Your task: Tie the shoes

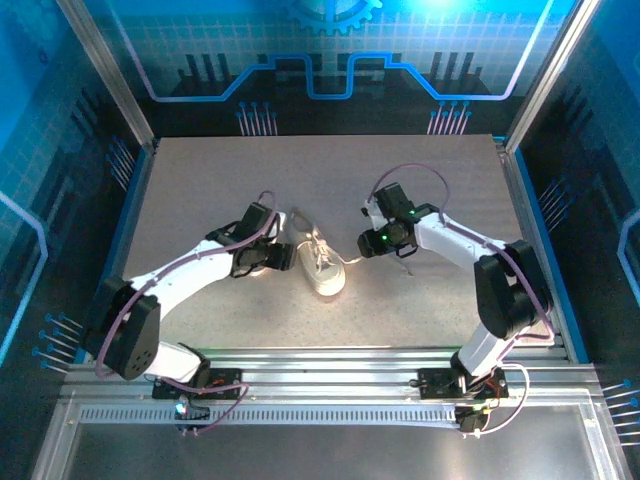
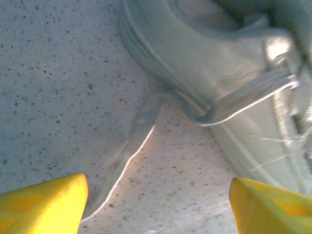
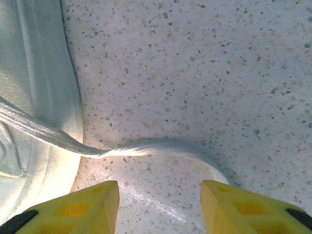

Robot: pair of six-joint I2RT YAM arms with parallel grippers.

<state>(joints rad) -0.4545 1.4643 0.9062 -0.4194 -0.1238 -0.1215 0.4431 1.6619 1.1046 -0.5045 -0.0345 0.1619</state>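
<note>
A small white canvas shoe lies on the speckled table, toe towards the arms. My left gripper sits close against its left side, jaws wide apart, with bare table between the yellow fingertips. In the left wrist view a pale flat lace runs from the shoe down past the left fingertip. My right gripper is just right of the shoe, also open. In the right wrist view another lace leaves the shoe, curves across the table and passes behind the right fingertip.
The grey speckled table stretches wide behind and beside the shoe. Blue panelled walls and metal posts close it in on three sides. An aluminium rail carries the arm bases at the near edge.
</note>
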